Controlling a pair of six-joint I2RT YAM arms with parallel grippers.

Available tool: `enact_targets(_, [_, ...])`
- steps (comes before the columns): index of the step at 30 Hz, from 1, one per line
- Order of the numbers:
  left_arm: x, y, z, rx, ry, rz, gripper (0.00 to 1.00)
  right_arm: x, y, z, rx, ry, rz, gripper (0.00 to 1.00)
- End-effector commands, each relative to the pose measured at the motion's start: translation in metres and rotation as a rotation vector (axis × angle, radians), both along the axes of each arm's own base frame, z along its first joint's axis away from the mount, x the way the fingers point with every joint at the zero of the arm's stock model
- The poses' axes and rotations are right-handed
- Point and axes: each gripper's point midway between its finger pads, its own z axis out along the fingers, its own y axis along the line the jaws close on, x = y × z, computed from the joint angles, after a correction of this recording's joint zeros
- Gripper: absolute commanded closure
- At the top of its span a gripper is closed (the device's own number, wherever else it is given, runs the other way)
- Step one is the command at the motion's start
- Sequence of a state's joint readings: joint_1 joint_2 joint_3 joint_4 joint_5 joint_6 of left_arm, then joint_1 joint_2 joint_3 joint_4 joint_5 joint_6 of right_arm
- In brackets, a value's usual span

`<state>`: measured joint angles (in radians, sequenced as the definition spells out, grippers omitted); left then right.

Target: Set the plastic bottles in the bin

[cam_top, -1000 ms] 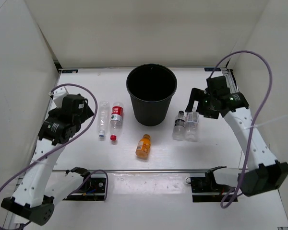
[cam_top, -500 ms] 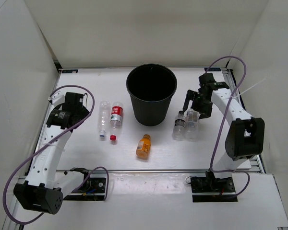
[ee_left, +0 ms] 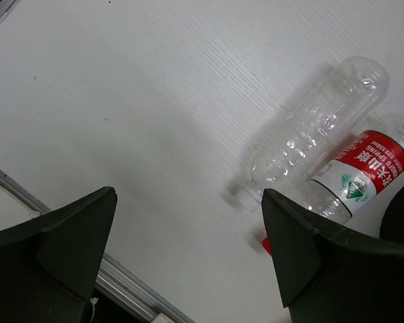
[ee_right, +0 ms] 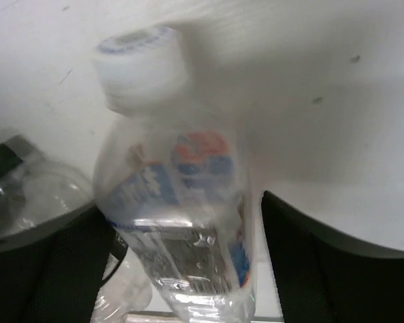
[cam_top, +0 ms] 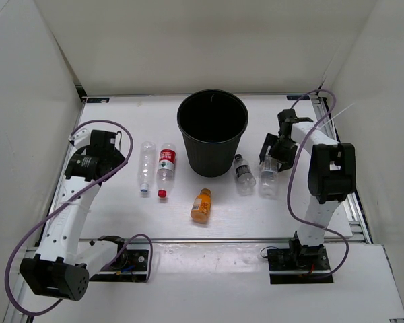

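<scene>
Right claw (cam_top: 272, 156) straddles blue-labelled bottle (ee_right: 182, 195), grip unclear, bin (cam_top: 213, 131) off its left; left claw (ee_left: 188, 202) gapes wide, plain clear bottle (ee_left: 316, 128) and red-label bottle (ee_left: 363, 168) lying ahead.

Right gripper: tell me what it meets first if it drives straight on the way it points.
The clear labelled bottle, lying between the right gripper's fingers, right ahead; the white table lies beyond it. How near is hard to judge.

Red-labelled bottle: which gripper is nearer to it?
Left. The left gripper sits just left of the red-labelled bottle; the right gripper is right of the bin, around a clear bottle.
</scene>
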<state>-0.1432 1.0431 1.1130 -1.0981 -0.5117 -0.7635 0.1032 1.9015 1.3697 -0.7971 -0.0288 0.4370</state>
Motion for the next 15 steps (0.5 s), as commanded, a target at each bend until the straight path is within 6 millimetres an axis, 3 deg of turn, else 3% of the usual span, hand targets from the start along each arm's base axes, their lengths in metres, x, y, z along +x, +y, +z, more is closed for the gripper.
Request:
enact_targets(1, [0.002, -0.001, 0.005, 0.000, -0.005, -0.019, 0.00, 0.005, -0.009, -0.010, -0.007, -0.007, -0.027, 0.22])
enact_targets(6, [0.005, -0.004, 0.002, -0.017, -0.012, -0.029, 0.00, 0.001, -0.014, 0.001, 0.004, -0.016, -0.052, 0.47])
enact_targets(9, [0.003, -0.006, -0.006, -0.029, 0.004, -0.027, 0.00, -0.002, -0.014, 0.039, 0.008, -0.078, -0.043, 0.56])
enact_targets(10, [0.002, -0.008, -0.009, -0.043, 0.010, -0.024, 0.00, 0.006, -0.013, 0.074, 0.019, -0.169, -0.056, 0.56])
enact_targets(12, [0.001, -0.010, -0.012, -0.061, 0.004, -0.022, 0.00, 0.008, -0.015, 0.117, 0.037, -0.252, -0.103, 0.57])
enact_targets(13, [-0.002, -0.012, -0.019, -0.074, 0.018, -0.018, 0.00, 0.019, -0.006, 0.170, 0.099, -0.381, -0.104, 0.57])
enact_targets(15, [-0.004, -0.014, -0.025, -0.084, 0.033, -0.015, 0.00, 0.028, -0.002, 0.222, 0.143, -0.504, -0.131, 0.58])
